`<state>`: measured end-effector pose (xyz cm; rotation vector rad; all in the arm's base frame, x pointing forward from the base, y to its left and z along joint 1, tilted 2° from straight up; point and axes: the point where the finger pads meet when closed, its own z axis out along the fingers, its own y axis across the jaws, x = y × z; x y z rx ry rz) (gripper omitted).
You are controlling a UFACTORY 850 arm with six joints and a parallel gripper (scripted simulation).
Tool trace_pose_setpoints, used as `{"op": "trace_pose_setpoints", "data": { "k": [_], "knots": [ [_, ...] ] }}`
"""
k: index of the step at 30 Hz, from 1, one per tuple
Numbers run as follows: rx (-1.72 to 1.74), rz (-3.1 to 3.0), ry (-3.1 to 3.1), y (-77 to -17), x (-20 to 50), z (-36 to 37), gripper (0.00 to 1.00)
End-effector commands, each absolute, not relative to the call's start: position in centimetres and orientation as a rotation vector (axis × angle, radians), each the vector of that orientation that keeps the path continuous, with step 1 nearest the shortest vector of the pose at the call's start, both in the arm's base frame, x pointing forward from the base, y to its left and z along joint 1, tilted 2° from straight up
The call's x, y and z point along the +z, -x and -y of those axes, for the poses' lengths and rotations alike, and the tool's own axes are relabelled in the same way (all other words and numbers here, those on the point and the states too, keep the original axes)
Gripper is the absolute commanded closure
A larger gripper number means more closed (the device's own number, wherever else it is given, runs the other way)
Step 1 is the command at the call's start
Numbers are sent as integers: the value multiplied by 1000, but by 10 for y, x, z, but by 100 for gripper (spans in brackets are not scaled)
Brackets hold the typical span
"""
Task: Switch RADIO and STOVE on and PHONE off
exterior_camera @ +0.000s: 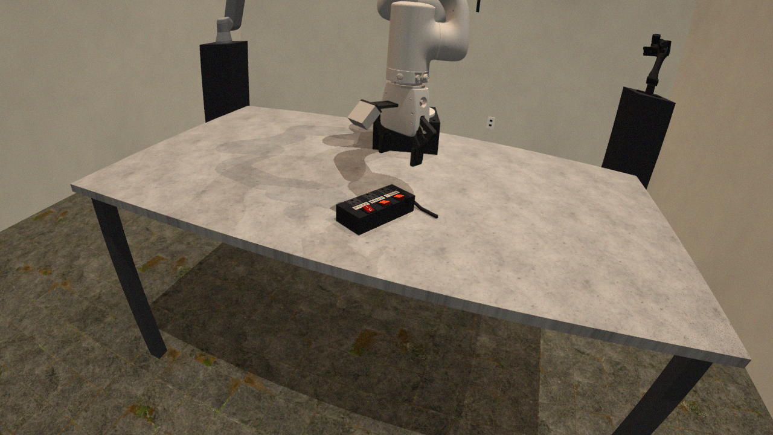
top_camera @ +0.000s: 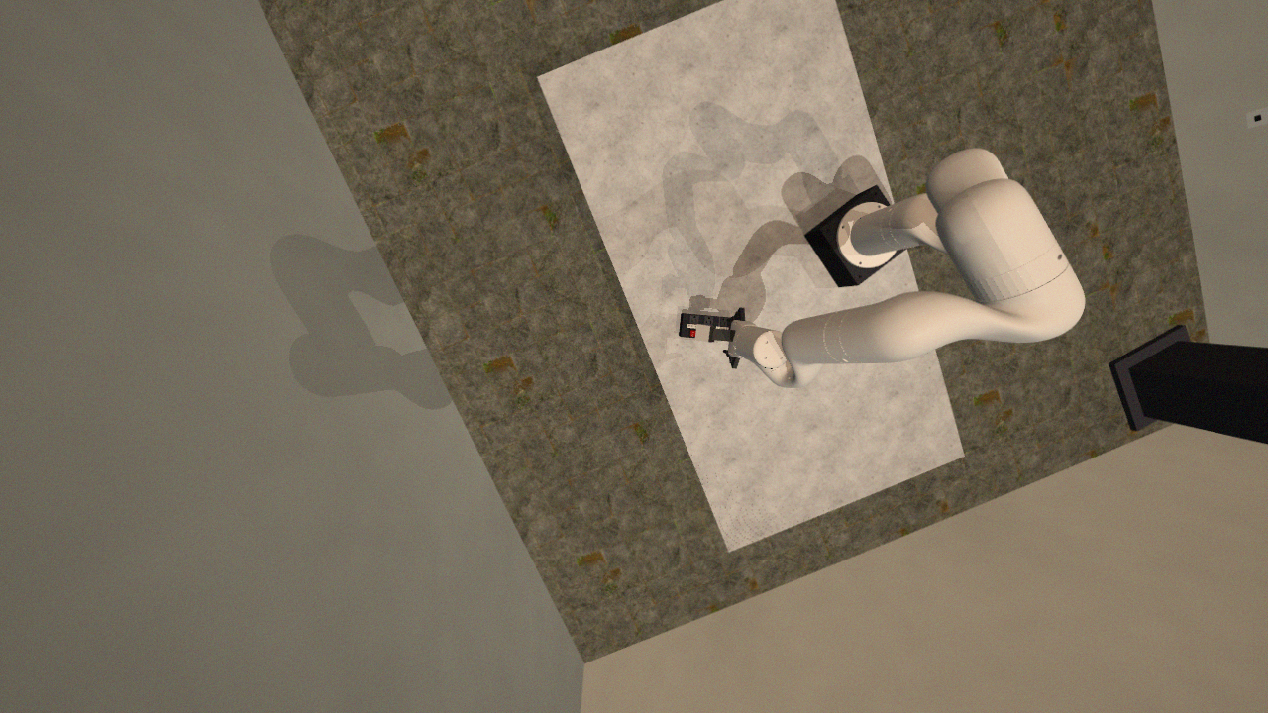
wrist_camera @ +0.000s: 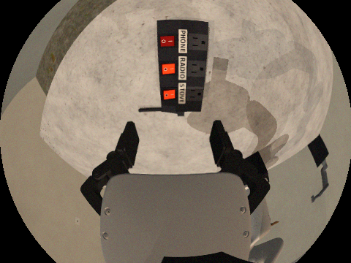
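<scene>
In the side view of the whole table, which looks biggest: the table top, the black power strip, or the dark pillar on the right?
1. Table top, by far.
2. Dark pillar, though it stands farther back, so it may be bigger than it looks.
3. Power strip.

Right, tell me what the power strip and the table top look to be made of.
Power strip: likely matte black plastic, judging by its uniform, dull sides; its red rocker switches look like translucent plastic. Table top: mottled grey, stone or concrete by its look, with a matte finish.
</scene>
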<state>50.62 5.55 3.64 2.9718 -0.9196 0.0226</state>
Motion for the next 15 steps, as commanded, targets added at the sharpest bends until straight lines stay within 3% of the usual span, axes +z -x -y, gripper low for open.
{"op": "trace_pose_setpoints", "data": {
  "k": [1,15],
  "knots": [
    [22,920,-2972,-506,50,-56,0],
    [22,920,-2972,-506,94,-57,0]
  ]
}}
